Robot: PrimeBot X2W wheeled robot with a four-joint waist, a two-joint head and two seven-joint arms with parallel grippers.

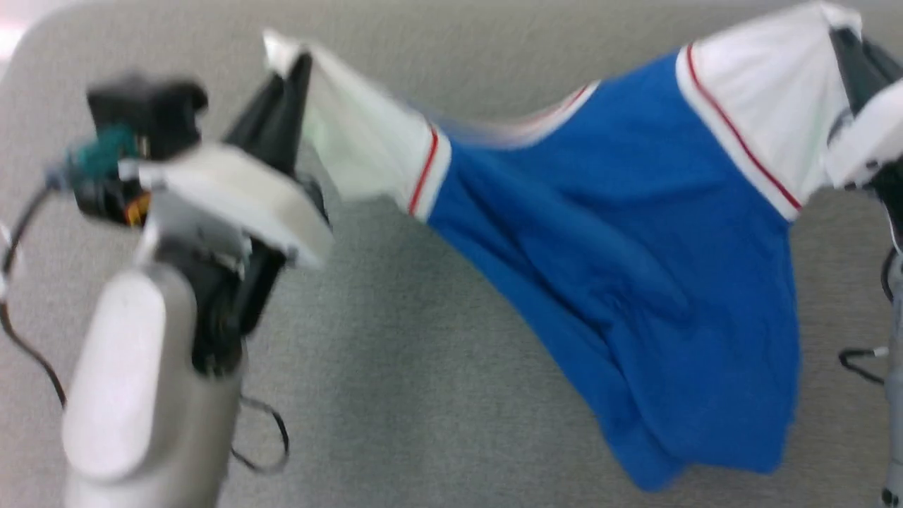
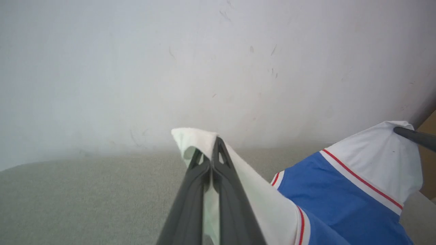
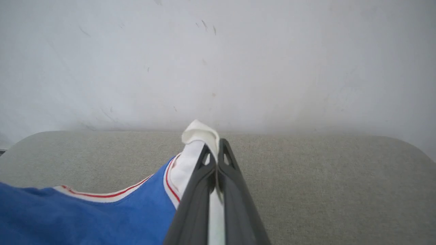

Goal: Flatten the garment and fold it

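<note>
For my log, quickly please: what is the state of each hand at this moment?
Left hand: closed on the garment's white sleeve.
Right hand: closed on its other white sleeve.

A grey-beige fabric surface (image 1: pixel 437 353) with rounded corners lies below. At twelve o'clock stands a scuffed white wall (image 2: pixel 170 61).

The garment (image 1: pixel 621 233), royal blue with red-trimmed white sleeves, hangs stretched between the left gripper (image 2: pixel 214 144) and right gripper (image 3: pixel 215 145); each pinches a sleeve tip; the body sags below.
</note>
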